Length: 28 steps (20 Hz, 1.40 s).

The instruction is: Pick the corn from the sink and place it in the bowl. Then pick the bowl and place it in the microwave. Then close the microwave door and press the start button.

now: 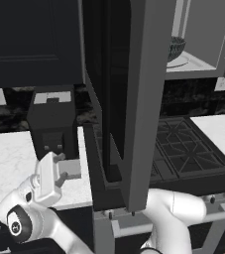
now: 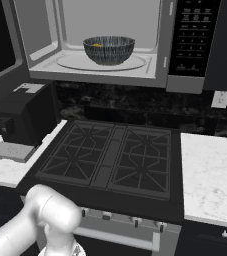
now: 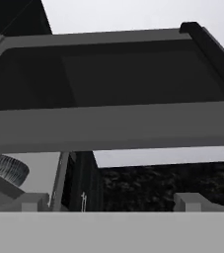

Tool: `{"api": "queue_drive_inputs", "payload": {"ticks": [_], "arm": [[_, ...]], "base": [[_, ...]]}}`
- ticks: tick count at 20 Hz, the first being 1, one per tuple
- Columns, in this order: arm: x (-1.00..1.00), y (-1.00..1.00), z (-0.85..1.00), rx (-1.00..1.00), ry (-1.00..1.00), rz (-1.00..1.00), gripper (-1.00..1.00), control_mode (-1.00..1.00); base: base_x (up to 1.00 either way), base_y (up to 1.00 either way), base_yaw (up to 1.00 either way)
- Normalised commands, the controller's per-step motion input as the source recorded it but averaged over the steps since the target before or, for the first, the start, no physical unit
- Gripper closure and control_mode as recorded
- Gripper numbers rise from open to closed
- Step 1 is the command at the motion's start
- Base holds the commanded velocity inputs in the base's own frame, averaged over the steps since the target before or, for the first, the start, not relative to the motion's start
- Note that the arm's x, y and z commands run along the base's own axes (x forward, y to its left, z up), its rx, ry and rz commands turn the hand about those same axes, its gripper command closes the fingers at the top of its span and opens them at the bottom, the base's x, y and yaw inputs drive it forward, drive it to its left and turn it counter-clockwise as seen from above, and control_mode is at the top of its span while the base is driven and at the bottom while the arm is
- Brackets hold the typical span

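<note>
- Claw (image 1: 60,169) sits low at the left of the left base view, over the bench (image 1: 10,158) edge beside a black coffee machine (image 1: 52,121); jaws spread wide, nothing between them.
- Hand view looks up at the underside of the microwave door (image 3: 108,123); fingertips (image 3: 29,201) rise at the bottom, well apart, not touching the panel.
- Bowl (image 2: 108,49) already stands on the turntable inside the microwave (image 2: 100,70). A yellow-orange speck inside it is likely the corn (image 2: 98,45); too small to be sure.
- Left base view: microwave door swung out toward the robot, edge-on, hanging over the stove (image 2: 110,160). Bowl rim peeks past it at upper right.
- Step in hand, as I judge it: closing the door. Pick-and-place parts look done.
- To do it well: bring the claw to the outer face of the door, near the free edge with the handle (image 3: 205,42), far from the hinge, so a light push swings it.
- Push with a flat of the finger or knuckle; no grasp needed. Jaws may stay spread.
- Follow the arc of the door rather than a straight line, else the contact slips off the edge.
- Keep the forearm clear of the stove front and the coffee machine while rising.
- Risk: a push near the hinge stalls; a fast shove may bounce the door back open.
- Control strip (image 2: 192,37) with start button lies at the microwave's right; next stop once the door is seated.
</note>
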Motion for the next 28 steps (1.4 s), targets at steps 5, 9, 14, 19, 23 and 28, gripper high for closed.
{"api": "queue_drive_inputs", "payload": {"ticks": [5,9,14,19,23,28], "arm": [[-0.13,-0.25,0.40,0.04,-0.06,0.00,-1.00,-1.00],[-0.40,-0.44,0.49,0.02,-0.08,0.00,-1.00,-1.00],[-0.60,-0.53,0.50,0.00,-0.10,0.00,-1.00,-1.00],[-0.60,-0.67,0.37,0.00,-0.10,0.00,-1.00,-1.00],[-0.39,-0.91,0.25,0.00,-0.04,0.08,-1.00,-1.00],[-0.22,-0.88,0.44,0.00,-0.01,0.14,-1.00,-1.00]], "base": [[0.00,0.00,0.00],[0.00,0.00,0.00],[0.00,0.00,0.00],[0.00,0.00,0.00],[0.00,0.00,0.00],[0.00,0.00,0.00]]}}
